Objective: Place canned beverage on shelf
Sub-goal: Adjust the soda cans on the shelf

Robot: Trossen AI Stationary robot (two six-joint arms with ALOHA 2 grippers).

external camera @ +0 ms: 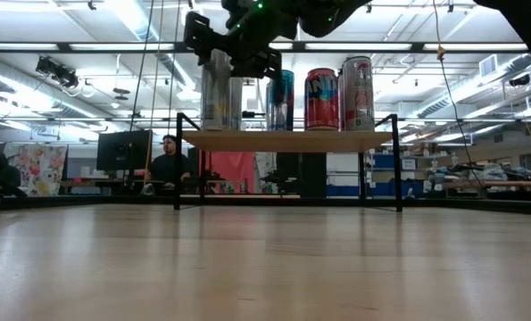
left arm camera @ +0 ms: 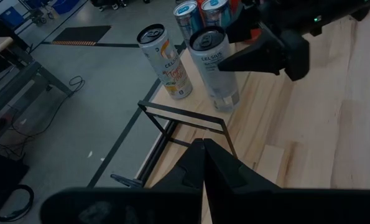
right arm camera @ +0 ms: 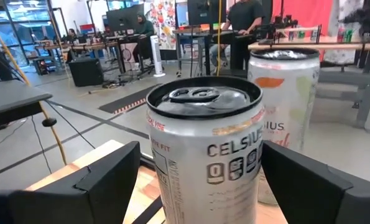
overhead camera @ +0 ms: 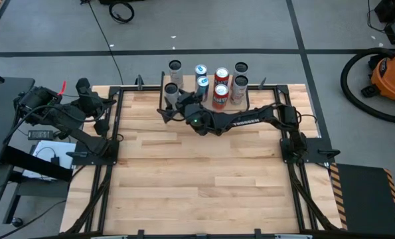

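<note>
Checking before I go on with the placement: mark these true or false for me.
1. The right gripper's jaws stand open on either side of the silver can. True.
2. The silver can lies on its side. False: it stands upright on the shelf.
3. The left gripper is also at the shelf. False: it waits near the table's left edge, jaws shut.
4. A red can stands on the shelf. True.
</note>
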